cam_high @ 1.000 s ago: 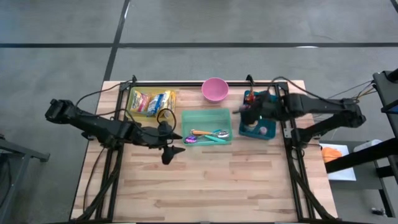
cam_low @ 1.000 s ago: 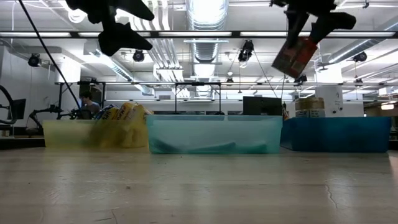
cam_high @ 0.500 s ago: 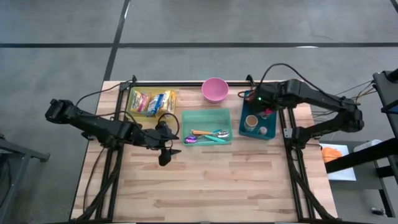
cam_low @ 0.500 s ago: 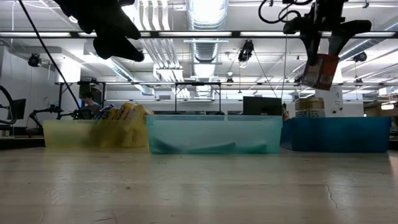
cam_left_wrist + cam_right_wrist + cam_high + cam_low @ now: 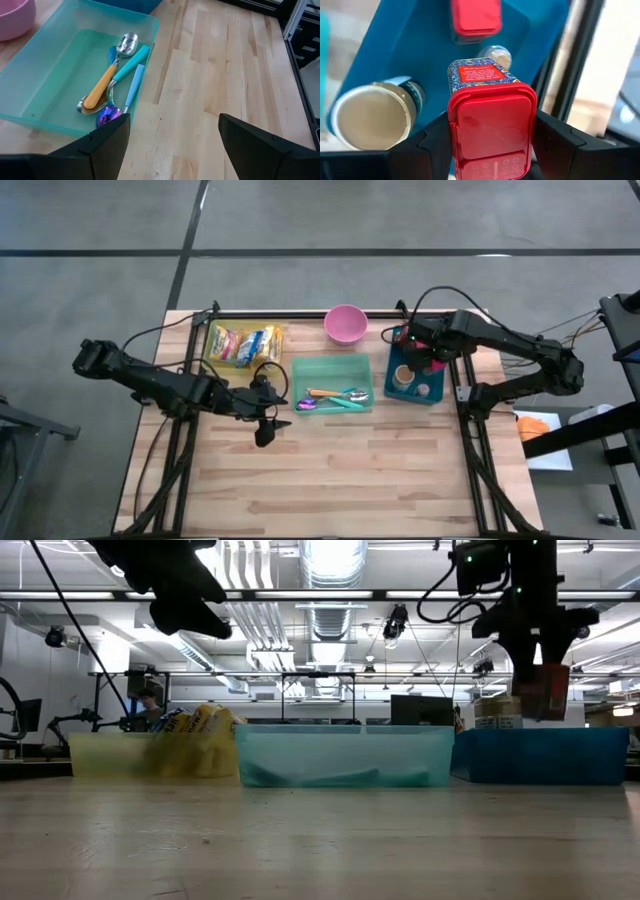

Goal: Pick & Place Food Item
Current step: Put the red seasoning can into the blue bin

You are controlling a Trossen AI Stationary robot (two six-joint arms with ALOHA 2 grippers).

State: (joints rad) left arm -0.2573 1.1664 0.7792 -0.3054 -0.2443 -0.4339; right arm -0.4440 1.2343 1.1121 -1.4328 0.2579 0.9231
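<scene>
A tall food box with a red lid (image 5: 492, 125) and a patterned body (image 5: 545, 692) hangs over the blue bin (image 5: 404, 393), with my right gripper (image 5: 428, 358) shut on it. In the bin stand a tan-lidded jar (image 5: 370, 117), another red-lidded box (image 5: 475, 17) and a small jar (image 5: 495, 52). My left gripper (image 5: 172, 145) hovers open above the bare table, near the green bin's (image 5: 30, 82) near left corner, with nothing between its fingers. My right gripper pinches the box between its two fingers, one on each side of the red lid end (image 5: 454, 135). The fingers (image 5: 432, 145) come from above, pointing steeply down. The box hangs upright below them, its lower end (image 5: 545, 716) just above the blue bin's rim.
The green bin holds spoons (image 5: 107, 85) in the middle of the table. A yellow bin with snack packets (image 5: 243, 345) stands at the far left, and a pink bowl (image 5: 345, 323) at the far edge. The near half of the table (image 5: 330, 470) is bare wood.
My right gripper has swung toward the table's right edge and come down over the blue bin, carrying the box. The box was tilted and high; now it hangs upright, close above the bin. My left gripper has turned a little at its wrist, staying in place.
</scene>
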